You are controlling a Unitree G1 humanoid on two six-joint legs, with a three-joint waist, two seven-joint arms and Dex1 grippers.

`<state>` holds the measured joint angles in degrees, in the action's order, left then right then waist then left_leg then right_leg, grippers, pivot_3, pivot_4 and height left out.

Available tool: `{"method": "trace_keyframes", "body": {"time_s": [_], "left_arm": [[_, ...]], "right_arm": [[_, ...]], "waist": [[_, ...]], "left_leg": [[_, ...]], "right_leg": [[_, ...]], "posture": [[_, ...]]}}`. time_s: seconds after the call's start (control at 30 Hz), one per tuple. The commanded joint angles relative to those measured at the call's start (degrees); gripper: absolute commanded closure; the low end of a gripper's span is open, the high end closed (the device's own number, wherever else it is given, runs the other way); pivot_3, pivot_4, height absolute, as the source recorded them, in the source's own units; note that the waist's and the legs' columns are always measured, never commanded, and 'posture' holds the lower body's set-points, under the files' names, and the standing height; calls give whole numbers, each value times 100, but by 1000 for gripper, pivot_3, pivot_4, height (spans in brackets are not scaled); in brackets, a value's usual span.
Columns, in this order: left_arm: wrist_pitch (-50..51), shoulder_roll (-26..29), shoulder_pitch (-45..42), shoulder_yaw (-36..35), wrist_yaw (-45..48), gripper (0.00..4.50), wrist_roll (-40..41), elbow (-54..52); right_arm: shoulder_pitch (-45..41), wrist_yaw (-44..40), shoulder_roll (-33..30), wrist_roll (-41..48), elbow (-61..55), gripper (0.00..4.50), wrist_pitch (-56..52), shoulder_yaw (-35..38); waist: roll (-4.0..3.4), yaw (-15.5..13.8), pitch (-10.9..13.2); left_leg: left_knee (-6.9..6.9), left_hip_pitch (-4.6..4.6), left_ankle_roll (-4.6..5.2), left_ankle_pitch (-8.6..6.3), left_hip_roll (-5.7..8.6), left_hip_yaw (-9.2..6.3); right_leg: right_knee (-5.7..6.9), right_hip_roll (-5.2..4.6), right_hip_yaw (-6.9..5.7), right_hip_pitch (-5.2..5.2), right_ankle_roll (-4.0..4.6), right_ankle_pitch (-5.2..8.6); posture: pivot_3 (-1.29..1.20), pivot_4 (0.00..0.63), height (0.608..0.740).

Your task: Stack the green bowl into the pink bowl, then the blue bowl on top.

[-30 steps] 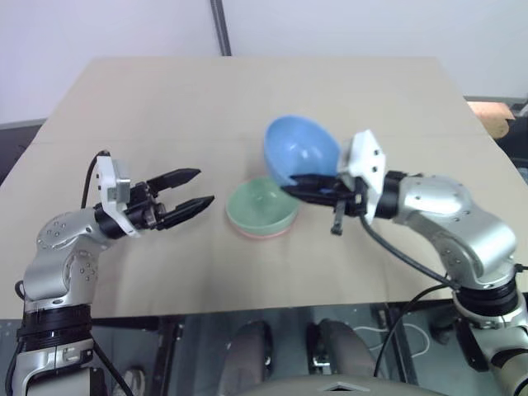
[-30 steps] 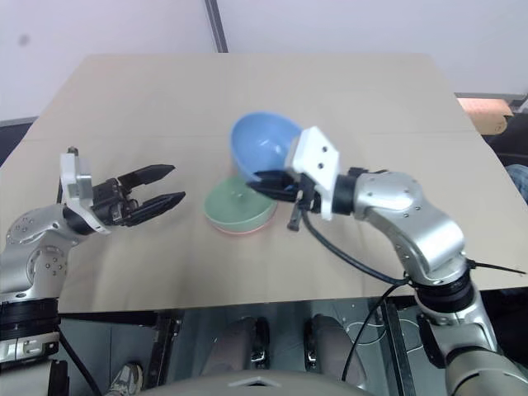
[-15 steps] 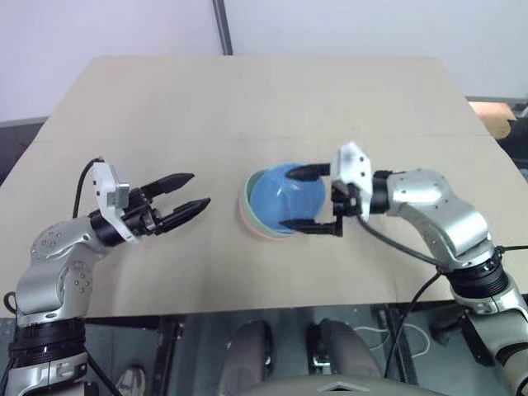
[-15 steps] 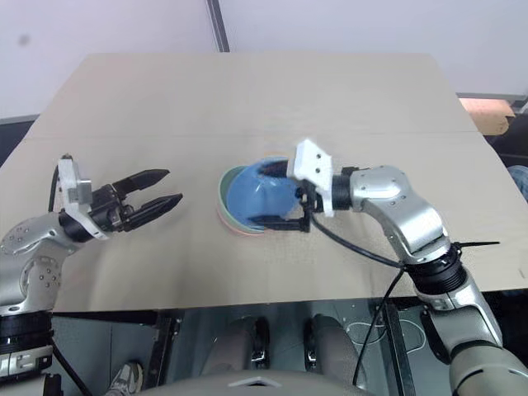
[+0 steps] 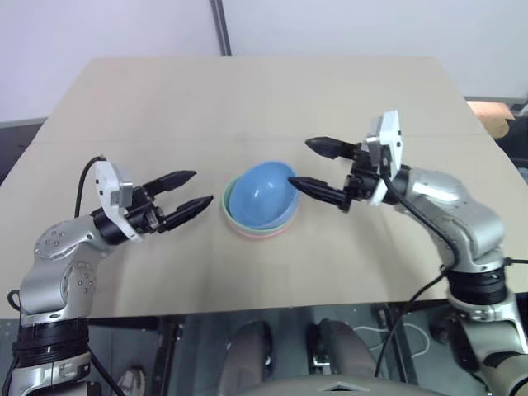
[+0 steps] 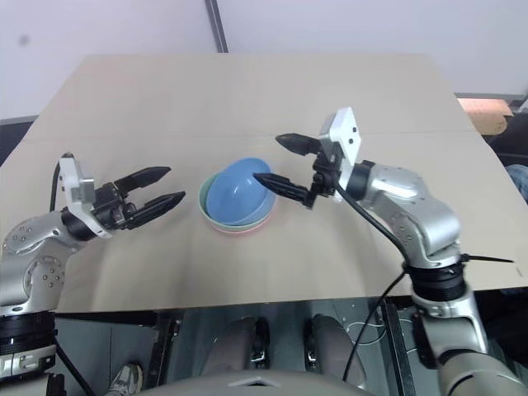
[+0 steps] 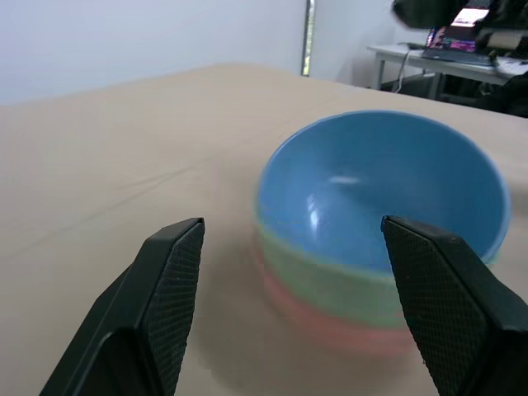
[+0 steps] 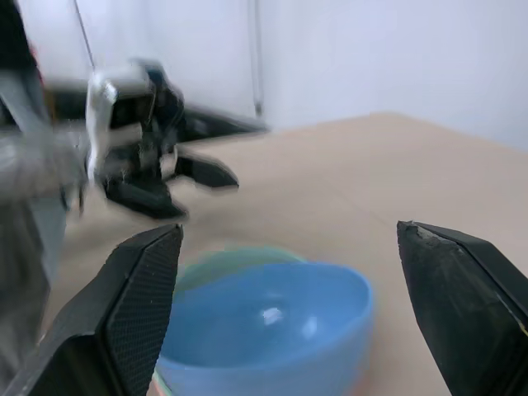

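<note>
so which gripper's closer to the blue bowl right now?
Right. The right gripper hangs open at the blue bowl's rim, one fingertip almost over it. The left gripper, also open, sits apart on the other side.

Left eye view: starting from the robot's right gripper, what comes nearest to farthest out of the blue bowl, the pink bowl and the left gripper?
1. Blue bowl: top of the stack, its rim just beside the right gripper.
2. Pink bowl: bottom of the same stack, only its edge showing under the green bowl, so a touch farther.
3. Left gripper: open, on the far side of the stack.
</note>
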<state>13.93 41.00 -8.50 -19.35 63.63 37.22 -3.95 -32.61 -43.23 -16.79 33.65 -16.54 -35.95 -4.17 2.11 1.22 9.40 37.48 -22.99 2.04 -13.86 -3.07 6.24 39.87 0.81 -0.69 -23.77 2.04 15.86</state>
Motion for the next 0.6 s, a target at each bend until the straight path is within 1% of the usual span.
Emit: {"method": "trace_keyframes", "body": {"time_s": [0.03,0.17,0.3,0.37,0.53,0.6], "left_arm": [[-88,15,-40,-8,33,857,-14,-96],[-47,29,-15,-22,9,857,9,-142],[-5,36,78,-61,-46,857,43,-276],[13,49,128,-94,-71,857,61,-330],[3,53,247,-170,-161,857,45,-493],[-88,7,306,-145,-260,857,-61,-568]], "right_arm": [[-139,9,263,-280,604,20,603,-103],[-87,-90,508,-780,1560,20,1359,-285],[-2,-212,490,-1284,2218,20,2017,-467],[14,-269,456,-1362,2308,20,2144,-451],[40,-375,190,-1269,1765,20,2083,-272],[165,-457,-64,-1006,1083,20,1768,-155]], "waist": [[1,-8,-1],[2,-23,-1],[1,-23,-1],[1,-22,-1],[0,-23,0],[0,-24,0]], "left_leg": [[0,1,-1,1,0,0],[1,-1,-1,0,2,2],[0,-2,-1,1,2,1],[-1,-2,-1,1,2,1],[-1,-1,-1,1,1,0],[-1,0,-2,1,0,0]], "right_leg": [[-1,0,0,1,0,0],[-6,-1,1,2,0,-1],[-6,-1,1,0,1,-1],[-6,-1,1,0,1,-1],[-4,-1,1,0,1,-1],[-3,-1,1,1,1,-1]], "posture": [[0,150,740],[0,150,740],[0,150,740],[0,150,740],[0,150,740],[0,150,740]]}}
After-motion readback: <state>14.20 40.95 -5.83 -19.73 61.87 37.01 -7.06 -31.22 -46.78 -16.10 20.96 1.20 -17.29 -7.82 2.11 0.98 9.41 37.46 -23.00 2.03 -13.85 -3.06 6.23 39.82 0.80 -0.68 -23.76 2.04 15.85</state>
